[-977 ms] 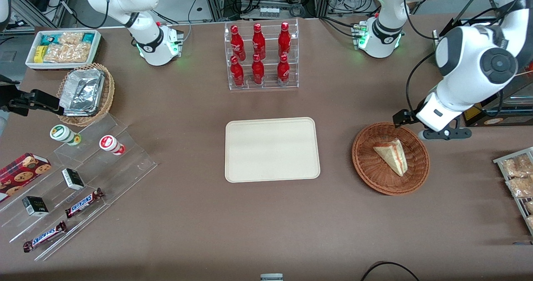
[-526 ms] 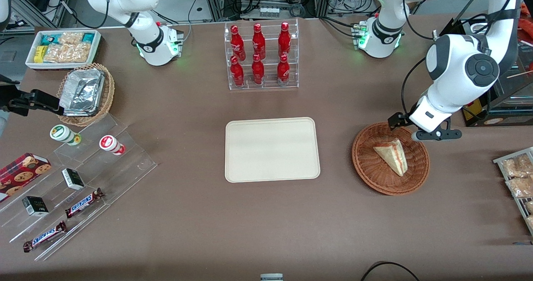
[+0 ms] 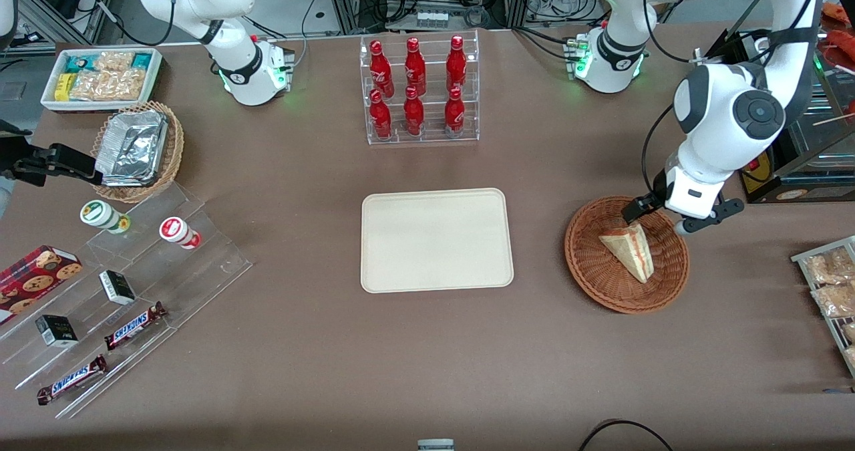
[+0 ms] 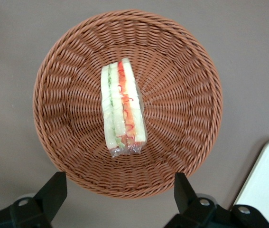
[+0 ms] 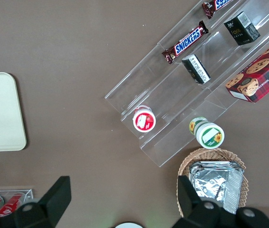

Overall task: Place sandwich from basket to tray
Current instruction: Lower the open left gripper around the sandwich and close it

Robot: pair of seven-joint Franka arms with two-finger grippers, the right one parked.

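Centrally, one sandwich (image 4: 123, 108) is recorded: a triangular wedge in clear wrap, pale bread with red, green and yellow filling shown along the cut edge, lying near the middle of the basket (image 4: 181, 90). It is judged light, soft and easily crushed; the film is likely slippery, and the layers could shear apart under a squeeze applied along the filling. A hold across the two bread faces, near the wider end of the wedge, with gentle closing force, is judged the safest. The basket is a round, shallow, reddish-brown wicker piece standing on the bench (image 3: 300, 371) toward the working arm's end; its weave is judged light enough to shift if it is nudged at the rim. The tool (image 4: 117, 190) is seen above the basket's edge, its two fingers (image 4: 53, 190) spread wide with nothing between them, the gap being wider than the sandwich is thick; in the front view the tool (image 3: 658, 218) hangs over the part of the rim farther from the camera, just beside the wedge's wide end. The tray (image 3: 437, 240), cream-beige with a low rim, lies bare at the bench's middle, well apart from the basket. The sandwich has not yet been taken up.
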